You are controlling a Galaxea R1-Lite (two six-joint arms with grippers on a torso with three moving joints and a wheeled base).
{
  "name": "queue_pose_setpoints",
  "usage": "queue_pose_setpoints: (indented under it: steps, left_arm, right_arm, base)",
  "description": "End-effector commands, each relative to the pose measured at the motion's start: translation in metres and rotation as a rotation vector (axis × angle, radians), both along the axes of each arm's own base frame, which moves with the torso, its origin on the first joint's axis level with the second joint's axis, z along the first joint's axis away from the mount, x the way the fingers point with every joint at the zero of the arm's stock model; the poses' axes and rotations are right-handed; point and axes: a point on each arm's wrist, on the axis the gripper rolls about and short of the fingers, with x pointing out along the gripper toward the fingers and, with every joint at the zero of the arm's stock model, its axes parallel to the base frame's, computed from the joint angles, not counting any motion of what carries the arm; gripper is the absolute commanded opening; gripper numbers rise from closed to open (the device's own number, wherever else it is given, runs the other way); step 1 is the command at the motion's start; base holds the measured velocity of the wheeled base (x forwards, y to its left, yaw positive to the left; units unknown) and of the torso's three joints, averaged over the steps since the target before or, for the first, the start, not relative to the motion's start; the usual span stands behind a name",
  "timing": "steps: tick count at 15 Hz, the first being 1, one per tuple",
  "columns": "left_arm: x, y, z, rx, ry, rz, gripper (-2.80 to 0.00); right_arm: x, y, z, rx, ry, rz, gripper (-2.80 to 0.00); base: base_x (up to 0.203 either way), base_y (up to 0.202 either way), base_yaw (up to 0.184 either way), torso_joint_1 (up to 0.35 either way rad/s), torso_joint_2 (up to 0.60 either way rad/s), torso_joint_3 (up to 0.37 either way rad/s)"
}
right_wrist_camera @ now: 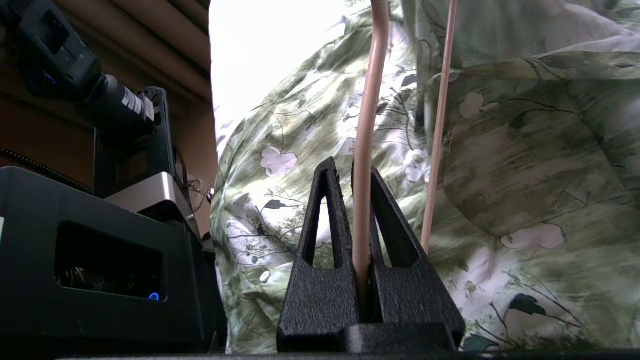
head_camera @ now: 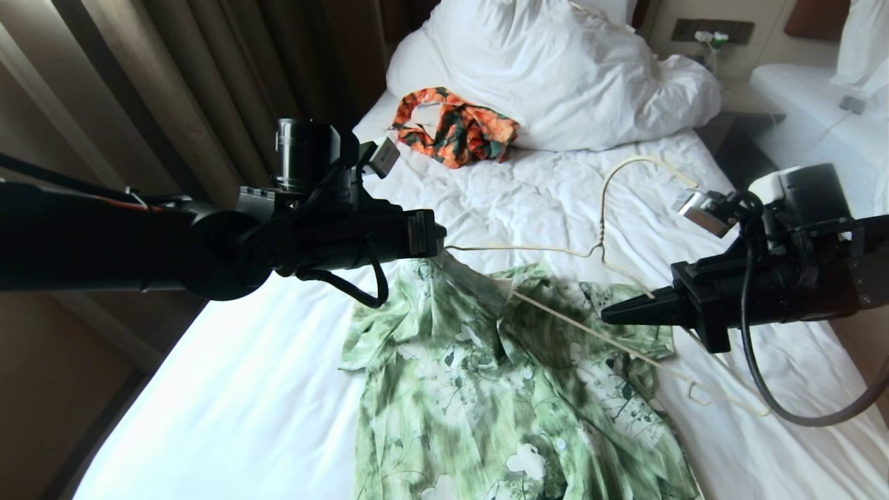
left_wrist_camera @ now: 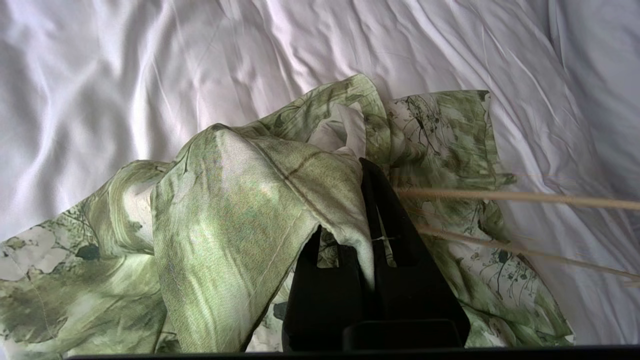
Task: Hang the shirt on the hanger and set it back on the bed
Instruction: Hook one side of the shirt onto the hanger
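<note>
Looks like a hotel bedroom, rumpled white bed [head_camera: 528, 201] with duvet [head_camera: 555, 76], second bed [head_camera: 806, 97] alongside, brown curtains [head_camera: 173, 83], wall socket [head_camera: 712, 31]

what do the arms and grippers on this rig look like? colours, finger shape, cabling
Both arms are matte black tubes with a silver-cased wrist camera on top. The left gripper and right gripper have textured black wedge fingers tapering to points, each with a triangular cutout. A thick black cable loops under the right wrist; a thinner one hangs under the left.
</note>
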Motion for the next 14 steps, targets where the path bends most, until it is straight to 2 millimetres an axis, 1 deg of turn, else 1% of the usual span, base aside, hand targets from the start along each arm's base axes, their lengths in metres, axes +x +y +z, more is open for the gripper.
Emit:
queue_pose_setpoints:
  steps: [1, 3, 5, 7, 10, 14]
  left_arm:
    - [0.000, -0.001, 0.003, -0.006, -0.008, 0.000, -2.80]
    - [0.000, -0.001, 0.004, -0.007, -0.013, -0.001, -2.80]
    - [0.001, -0.002, 0.007, -0.011, -0.023, 0.002, -2.80]
    - [-0.005, -0.007, 0.012, -0.017, -0.032, -0.017, -2.80]
    - [-0.025, -0.022, 0.021, -0.028, -0.053, -0.072, -2.80]
    - [-0.066, -0.051, 0.028, -0.038, -0.065, -0.193, -2.80]
  right_arm:
    - [0.000, 0.012, -0.009, -0.007, 0.032, 0.040, -2.80]
    - [-0.006, 0.016, -0.014, -0.014, 0.051, 0.057, -2.80]
    - [-0.010, 0.017, -0.019, -0.022, 0.073, 0.060, -2.80]
    - [-0.011, 0.016, -0.021, -0.026, 0.082, 0.062, -2.80]
    - [-0.013, 0.023, -0.015, -0.020, 0.056, 0.084, -2.80]
    - [-0.021, 0.024, 0.007, 0.036, -0.002, 0.141, -2.80]
  base:
    - [0.000, 0.000, 0.000, 0.000, 0.00, 0.000]
    - [0.000, 0.000, 0.000, 0.000, 0.00, 0.000]
    - [0.000, 0.000, 0.000, 0.000, 0.00, 0.000]
    - [0.000, 0.000, 0.000, 0.000, 0.00, 0.000]
    - [0.000, 0.000, 0.000, 0.000, 0.00, 0.000]
    - [0.000, 0.000, 0.000, 0.000, 0.00, 0.000]
